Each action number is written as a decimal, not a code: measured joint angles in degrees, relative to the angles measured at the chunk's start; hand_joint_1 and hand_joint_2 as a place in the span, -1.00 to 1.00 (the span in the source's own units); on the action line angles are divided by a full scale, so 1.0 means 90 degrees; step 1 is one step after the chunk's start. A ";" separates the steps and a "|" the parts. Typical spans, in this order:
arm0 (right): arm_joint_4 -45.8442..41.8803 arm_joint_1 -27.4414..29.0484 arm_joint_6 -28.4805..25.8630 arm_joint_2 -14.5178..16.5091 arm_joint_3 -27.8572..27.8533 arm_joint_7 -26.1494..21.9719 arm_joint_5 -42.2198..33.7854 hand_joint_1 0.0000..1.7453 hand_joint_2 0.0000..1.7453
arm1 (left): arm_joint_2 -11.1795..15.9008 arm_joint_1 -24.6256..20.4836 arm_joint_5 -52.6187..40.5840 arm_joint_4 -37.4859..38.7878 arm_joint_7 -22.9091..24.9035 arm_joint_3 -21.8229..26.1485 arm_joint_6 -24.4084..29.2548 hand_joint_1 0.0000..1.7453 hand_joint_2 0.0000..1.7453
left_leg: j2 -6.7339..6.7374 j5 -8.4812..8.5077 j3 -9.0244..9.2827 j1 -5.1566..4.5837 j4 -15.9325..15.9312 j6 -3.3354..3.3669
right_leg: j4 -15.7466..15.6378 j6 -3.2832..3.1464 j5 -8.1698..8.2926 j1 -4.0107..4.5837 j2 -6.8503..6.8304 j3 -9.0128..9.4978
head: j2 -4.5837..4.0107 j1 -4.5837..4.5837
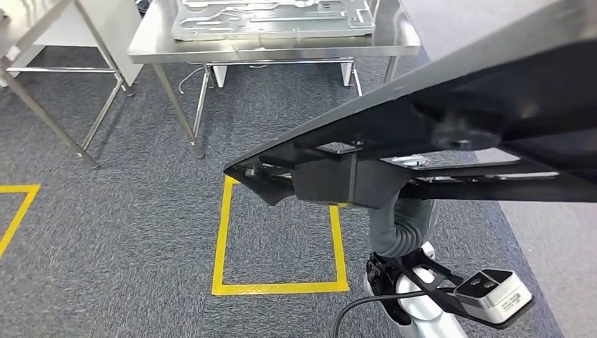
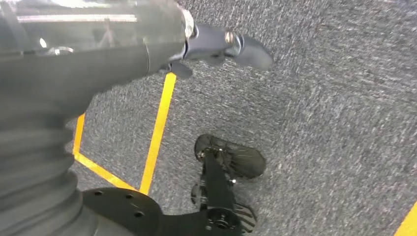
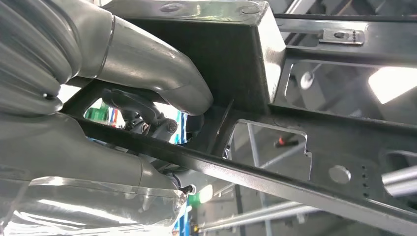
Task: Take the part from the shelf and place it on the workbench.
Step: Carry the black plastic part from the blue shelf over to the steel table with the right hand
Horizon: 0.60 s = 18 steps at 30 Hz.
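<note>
right robot hand [image 3: 147,98] grips black part [image 1: 450,120]; left robot hand [image 2: 216,46] holds nothing, fingers apart.

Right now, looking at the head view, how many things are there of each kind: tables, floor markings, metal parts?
Steel tables: 2
Yellow floor squares: 2, one cut off by the picture's edge
Black part, carried: 1
Silver panel, lying on the far table: 1
Total: 6
</note>
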 joint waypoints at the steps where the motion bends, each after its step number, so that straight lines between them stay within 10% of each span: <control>1: 0.0000 -0.0006 -0.0011 0.0001 0.0000 0.0000 0.0009 1.00 1.00 | 0.0001 -0.0014 0.0005 0.0000 0.0002 0.0000 0.0000 -1.00 1.00 | -0.0115 -0.0103 -0.0047 0.0012 0.0136 -0.0027 | -0.0022 -0.0038 0.0009 -0.0017 0.0053 0.0015 | 0.0000 -0.0001; 6: 0.0048 0.0001 -0.0190 0.0017 0.0009 0.0002 0.0128 1.00 1.00 | 0.0002 0.0032 0.0038 0.0001 -0.0006 0.0001 -0.0070 -1.00 1.00 | -0.0575 -0.0678 -0.0869 0.0030 0.1694 -0.0061 | -0.0028 -0.0137 -0.0009 -0.0001 0.0294 0.0054 | -0.0001 -0.0002; 11: 0.0066 0.0006 -0.0245 0.0017 0.0013 0.0003 0.0158 1.00 1.00 | 0.0014 0.0026 0.0041 0.0001 -0.0036 0.0002 -0.0138 -1.00 1.00 | -0.0655 0.0182 -0.0326 0.0002 0.0200 0.0087 | -0.0001 -0.0069 -0.0081 0.0033 0.0434 0.0103 | -0.0001 -0.0002; 15: 0.0065 0.0010 -0.0339 0.0017 0.0016 0.0002 0.0195 1.00 1.00 | 0.0019 0.0020 0.0025 0.0001 -0.0105 0.0001 -0.0209 -1.00 1.00 | -0.0660 0.0189 -0.0209 -0.0012 -0.0035 0.0239 | 0.0071 0.0099 -0.0044 0.0031 0.0434 0.0112 | -0.0001 -0.0002; 18: 0.0062 0.0007 -0.0377 0.0015 0.0023 0.0002 0.0215 1.00 1.00 | 0.0025 0.0019 0.0005 0.0001 -0.0127 0.0001 -0.0216 -1.00 1.00 | -0.0641 0.0194 -0.0127 0.0014 -0.0060 0.0303 | 0.0756 0.0216 -0.0414 -0.0002 0.0325 -0.0223 | -0.0001 0.0000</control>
